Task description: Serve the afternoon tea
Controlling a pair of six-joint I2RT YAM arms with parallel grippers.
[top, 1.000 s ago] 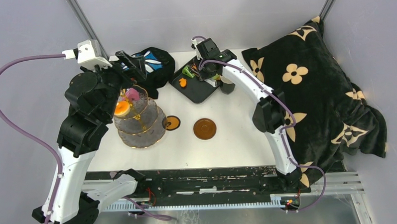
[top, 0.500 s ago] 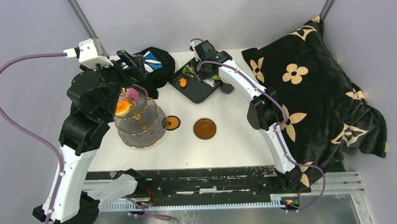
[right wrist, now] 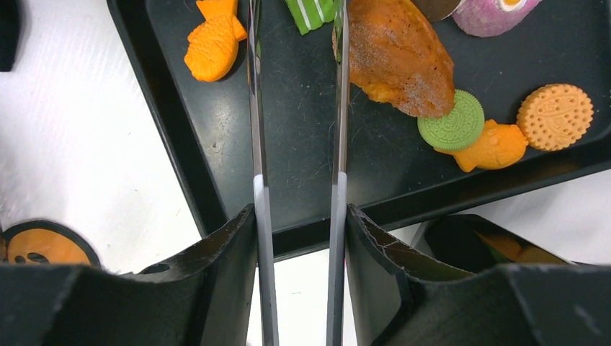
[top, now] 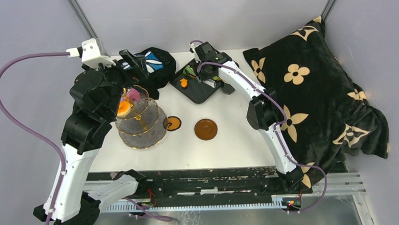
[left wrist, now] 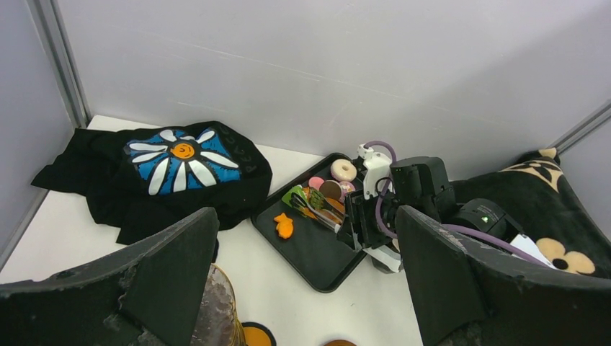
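1. the right arm (top: 257, 105) has reached a little farther over the black tray (top: 201, 95). it looks like an approach for another pick, not a carry.
2. the three-tier stand (top: 140, 119) sits to the front-left of the tray and has not moved. an orange pastry (top: 122, 107) and a pink pastry (top: 133, 95) are on its top tier.
3. the tray itself has stayed put and holds most of the pastries, so the serving seems to be at an early stage.
4. the left gripper (left wrist: 306, 238) hangs left of the tray, above the stand. it is spread as wide as before and holds nothing.
5. the right gripper (right wrist: 295, 43) is over the tray and its jaws have widened. its thin blades now stand partly apart over bare tray floor and grip nothing.
6. the brown saucer (top: 206, 129) lies in front of the tray, with nothing on it.
7. the brown loaf (right wrist: 396, 61) lies on the tray just outside the right blade.
8. the orange fish (right wrist: 214, 40) lies on the tray outside the left blade.
9. the green striped pastry (right wrist: 313, 13) lies on the tray between the blades at their far end, with a gap to the left blade. it is probably the next pick, once the blades close on it.
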